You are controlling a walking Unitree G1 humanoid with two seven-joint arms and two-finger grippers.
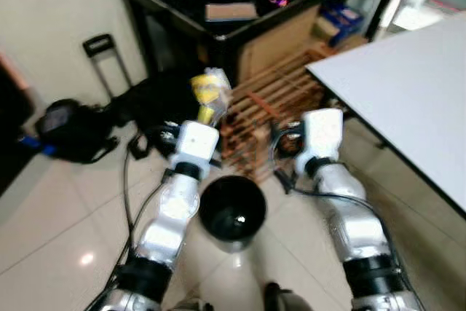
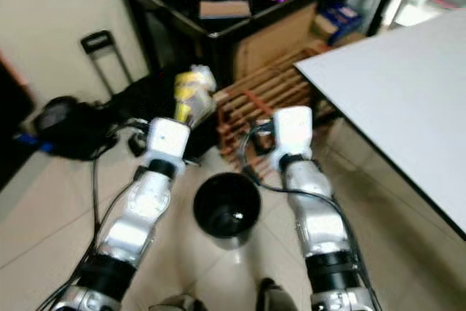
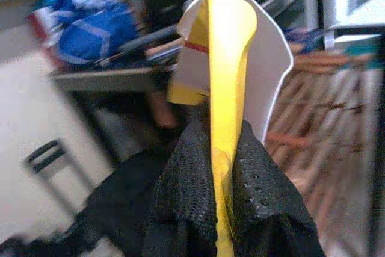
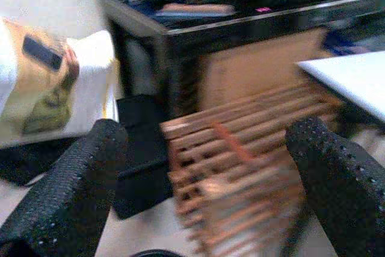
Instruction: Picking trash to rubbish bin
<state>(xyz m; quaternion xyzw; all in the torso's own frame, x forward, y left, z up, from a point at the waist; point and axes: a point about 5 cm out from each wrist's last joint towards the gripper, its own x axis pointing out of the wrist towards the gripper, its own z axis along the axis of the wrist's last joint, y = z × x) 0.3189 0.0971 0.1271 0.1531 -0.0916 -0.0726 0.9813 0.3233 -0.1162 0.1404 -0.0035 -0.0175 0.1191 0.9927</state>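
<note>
My left gripper (image 1: pixel 207 113) is shut on a yellow and white hand fan (image 1: pixel 209 91), held up above the floor. In the left wrist view the fan (image 3: pixel 225 70) stands pinched between both black fingers (image 3: pixel 264 197). A round black rubbish bin (image 1: pixel 232 210) stands on the floor between my arms, below and slightly right of the fan. My right gripper (image 4: pixel 210 173) is open with nothing between its fingers (image 4: pixel 72 191), held beside the bin in front of a wooden slatted crate (image 4: pixel 240 148).
A black table (image 1: pixel 218 27) loaded with bags and boxes stands ahead. The wooden crate (image 1: pixel 273 103) leans at its foot. A white tabletop (image 1: pixel 408 85) is on the right. Black bags (image 1: pixel 80 129) and a trolley handle (image 1: pixel 102 52) lie left on the tiled floor.
</note>
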